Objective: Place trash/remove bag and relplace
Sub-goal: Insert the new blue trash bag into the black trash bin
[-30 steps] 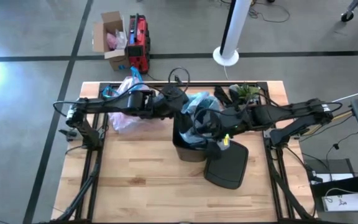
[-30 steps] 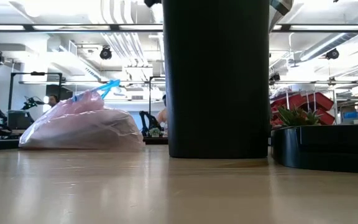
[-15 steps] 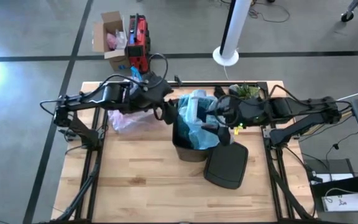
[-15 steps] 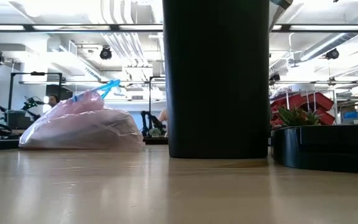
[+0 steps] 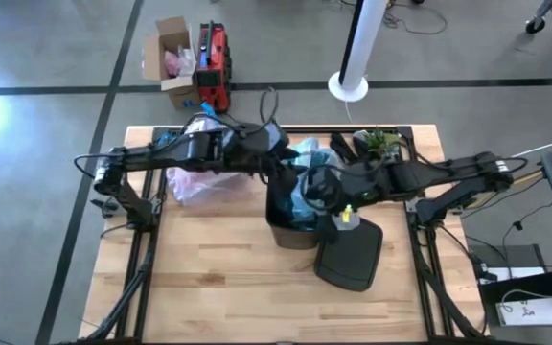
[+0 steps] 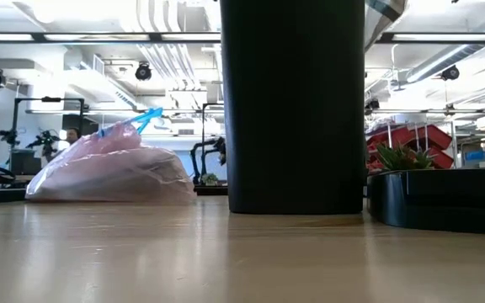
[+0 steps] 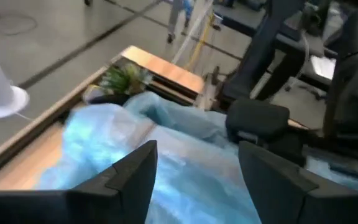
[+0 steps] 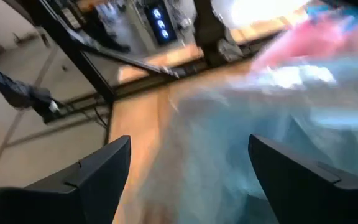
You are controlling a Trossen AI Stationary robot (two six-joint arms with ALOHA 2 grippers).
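A black bin (image 5: 290, 230) stands mid-table and fills the low view as a dark column (image 6: 293, 109). A crinkly light blue bag (image 5: 305, 155) is bunched over its mouth. My left gripper (image 5: 278, 174) is at the bin's far left rim and my right gripper (image 5: 316, 189) at its right rim. Both are open, with blue plastic (image 7: 104, 137) (image 8: 241, 143) ahead of the fingers. The tied pink bag (image 5: 192, 182) (image 6: 112, 172) lies on the table to the bin's left. The trash is out of view. My left gripper (image 7: 194, 149) stands open over the blue bag's plastic at the bin's rim; I cannot tell whether its fingers touch it. My right gripper (image 8: 188, 143) stands open over the bag from the table's right side; the view is blurred, and I cannot tell whether it touches.
The bin's black lid (image 5: 348, 251) (image 6: 445, 198) lies flat on the table to the bin's near right. A black-and-green clump (image 5: 377, 142) sits at the far right edge. Bare wood lies toward the near edge. A box and a red case (image 5: 214, 62) stand on the floor beyond.
Both grippers drew back from the bin, the left toward the far left and the right toward the far right, then returned to its rim. The blue bag billowed out over the bin's front meanwhile and now sits bunched closer over the mouth.
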